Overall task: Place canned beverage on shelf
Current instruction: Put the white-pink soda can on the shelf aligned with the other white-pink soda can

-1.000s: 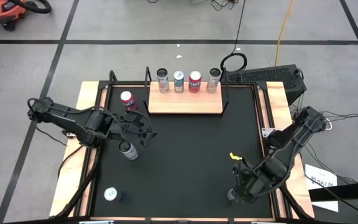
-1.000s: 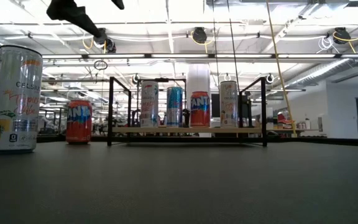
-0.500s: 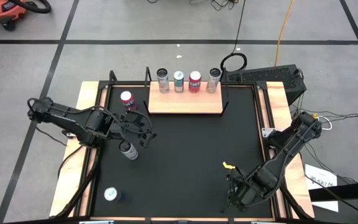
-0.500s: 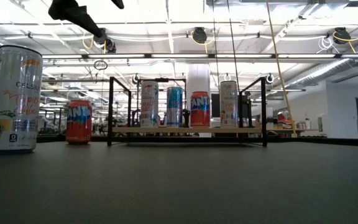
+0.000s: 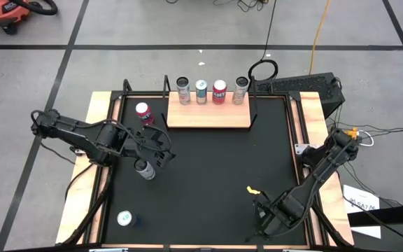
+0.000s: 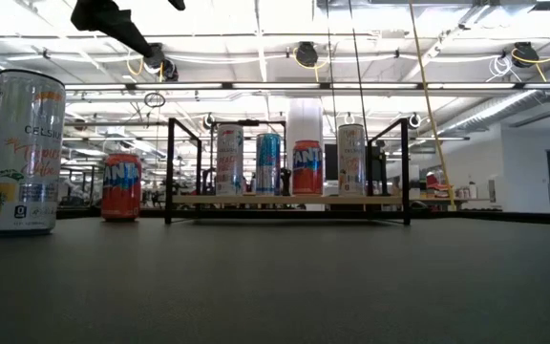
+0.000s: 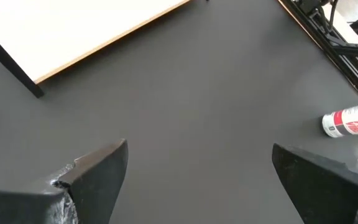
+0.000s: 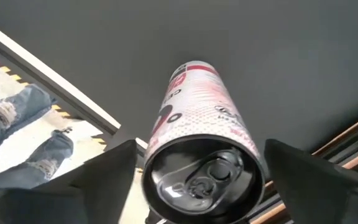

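Right gripper [image 8: 197,180] sits around a white and red can [image 8: 199,134] but has not squeezed it.

Its two dark fingers stand apart, one on each side of the smooth round can, near the table corner far from the shelf [image 5: 208,115]; I cannot tell if they touch it. The left gripper [image 7: 197,180] is wide open and holds nothing, hanging over bare table beside a silver can [image 5: 144,169] near the shelf's left end. The shelf is a flat, pale wooden board with thin black posts, and four shiny cans [image 5: 210,91] stand in a row along its back edge.
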You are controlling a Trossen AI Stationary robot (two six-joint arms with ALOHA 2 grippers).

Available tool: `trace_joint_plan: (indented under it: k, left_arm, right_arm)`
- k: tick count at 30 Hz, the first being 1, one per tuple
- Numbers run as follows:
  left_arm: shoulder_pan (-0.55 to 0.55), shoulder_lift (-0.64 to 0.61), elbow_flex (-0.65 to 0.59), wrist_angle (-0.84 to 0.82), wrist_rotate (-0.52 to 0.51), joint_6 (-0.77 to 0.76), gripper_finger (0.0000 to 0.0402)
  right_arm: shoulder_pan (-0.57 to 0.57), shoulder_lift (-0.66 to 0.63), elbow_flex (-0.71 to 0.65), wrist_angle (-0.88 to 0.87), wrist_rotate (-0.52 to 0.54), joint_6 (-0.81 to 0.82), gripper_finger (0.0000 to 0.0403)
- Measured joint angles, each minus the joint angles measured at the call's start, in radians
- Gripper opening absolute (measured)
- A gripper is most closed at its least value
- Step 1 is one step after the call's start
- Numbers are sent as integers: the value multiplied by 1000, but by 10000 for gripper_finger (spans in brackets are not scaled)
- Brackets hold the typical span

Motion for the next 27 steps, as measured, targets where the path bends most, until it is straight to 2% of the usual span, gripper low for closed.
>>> trace_joint_plan:
  k: [8, 12, 15, 23, 27]
  left_arm:
    - [0, 0, 0, 4, 0, 58, 397]
    - [1, 0, 0, 51, -6, 128, 397]
    - [3, 0, 0, 146, -5, 218, 397]
    - [72, 10, 0, 438, 192, 479, 397]
    - [126, 48, 3, 566, 293, 522, 398]
  right_arm:
    - [0, -1, 1, -36, -1, -42, 240]
    - [-2, -11, -1, -56, 1, -117, 237]
    - [-22, -41, -2, -82, 6, -179, 240]
    - [-124, -174, -1, -111, 65, -383, 245]
    - [-208, -231, -1, -81, 98, -529, 244]
